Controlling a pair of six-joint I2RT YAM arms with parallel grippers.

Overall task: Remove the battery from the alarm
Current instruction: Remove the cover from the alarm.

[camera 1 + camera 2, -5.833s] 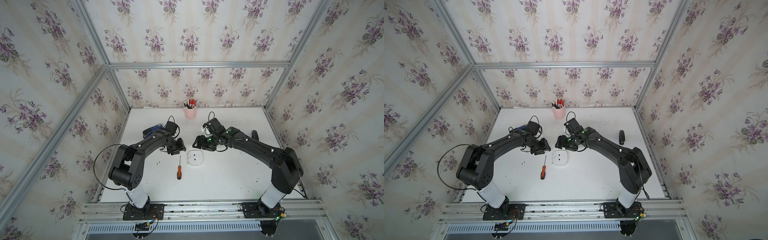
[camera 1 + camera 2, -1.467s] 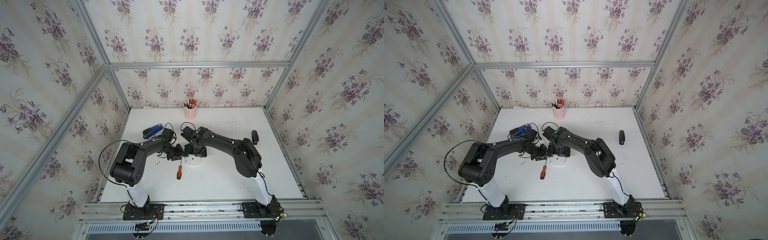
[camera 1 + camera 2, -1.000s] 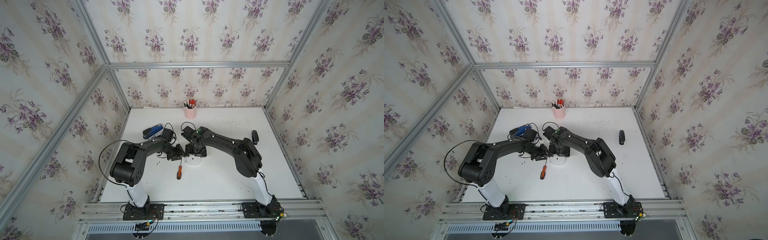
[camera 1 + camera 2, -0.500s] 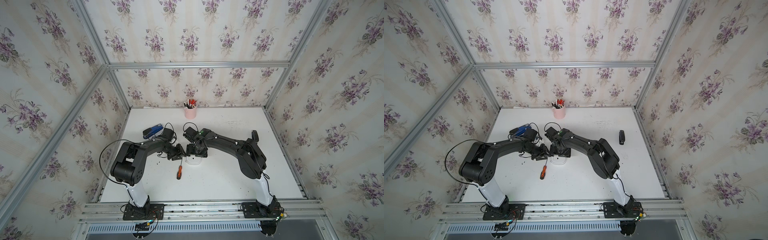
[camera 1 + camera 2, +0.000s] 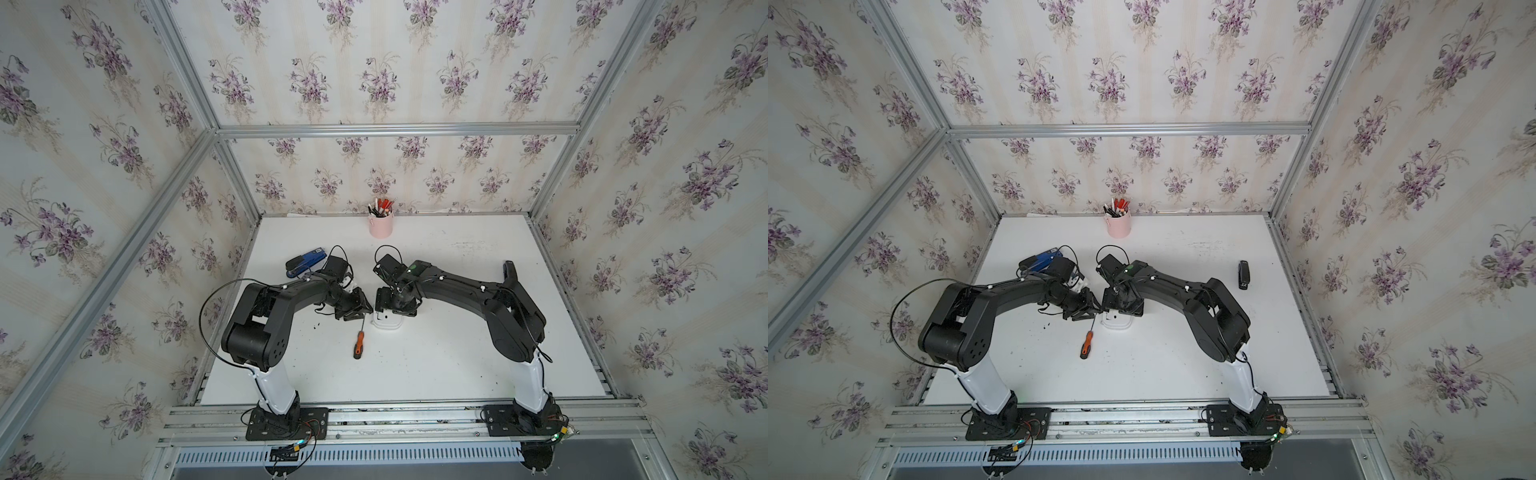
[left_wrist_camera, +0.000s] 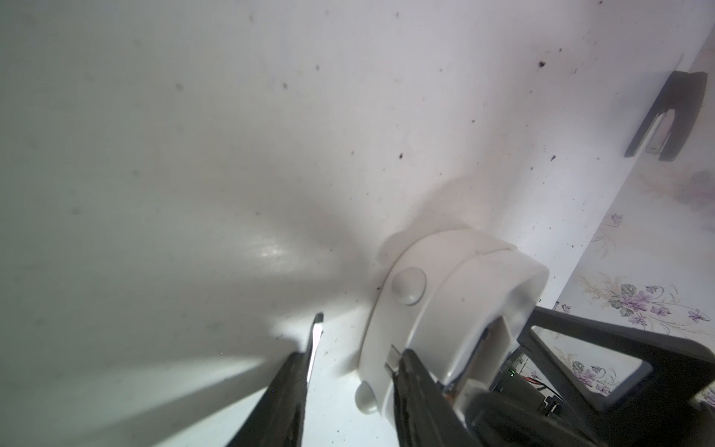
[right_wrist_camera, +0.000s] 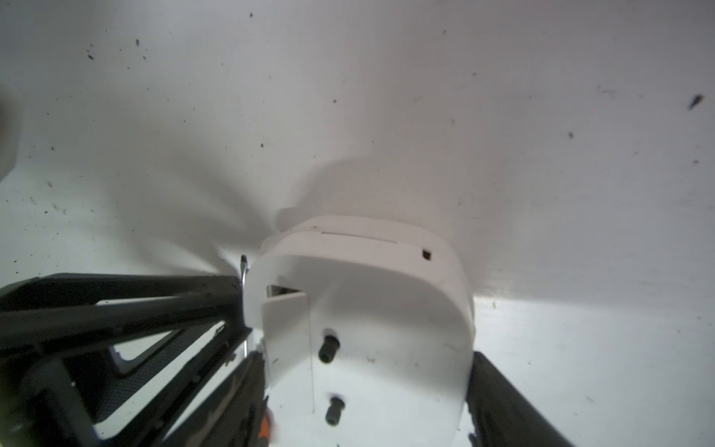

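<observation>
Alarm (image 7: 367, 309) clamped by right fingers (image 7: 503, 406); left fingers (image 6: 286, 394) parted; pink cup (image 5: 380, 227) holds pens (image 5: 380, 206).

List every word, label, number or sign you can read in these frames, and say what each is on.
None can be read.
The alarm: back plain white, no print shows.
The blue stapler: pale mark, too small to read.
The black stapler: nothing shows.
The pens in the cup: too small to read.
</observation>
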